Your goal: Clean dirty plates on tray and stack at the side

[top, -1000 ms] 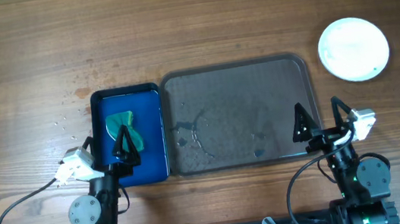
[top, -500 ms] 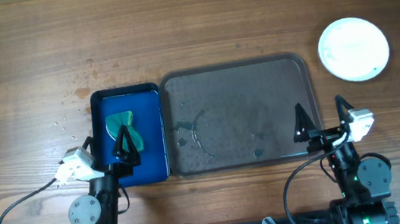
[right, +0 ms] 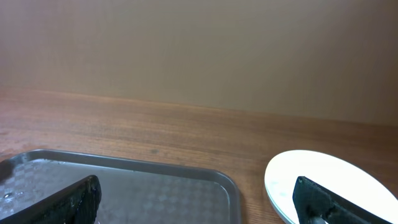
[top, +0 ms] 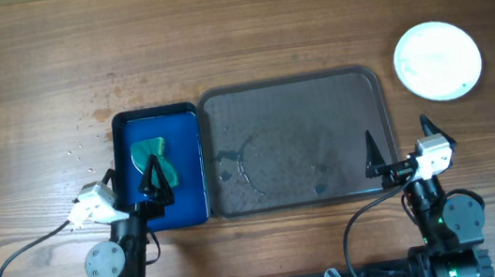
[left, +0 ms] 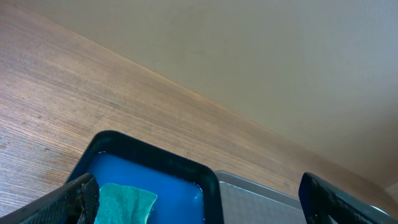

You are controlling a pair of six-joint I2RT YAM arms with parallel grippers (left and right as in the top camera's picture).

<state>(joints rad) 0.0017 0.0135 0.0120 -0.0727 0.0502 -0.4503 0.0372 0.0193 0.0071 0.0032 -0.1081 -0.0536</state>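
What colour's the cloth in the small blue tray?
Teal green: the cloth shows clearest in the overhead view.

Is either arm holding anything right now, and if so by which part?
Nothing is held. The left gripper hangs open above the blue tray, not gripping the green cloth. The right gripper hangs open and empty at the grey tray's right edge.

A brown wood-grain table (top: 215, 29) fills the scene under soft, even light, with a plain beige wall (right: 199, 37) rising directly behind its far edge.
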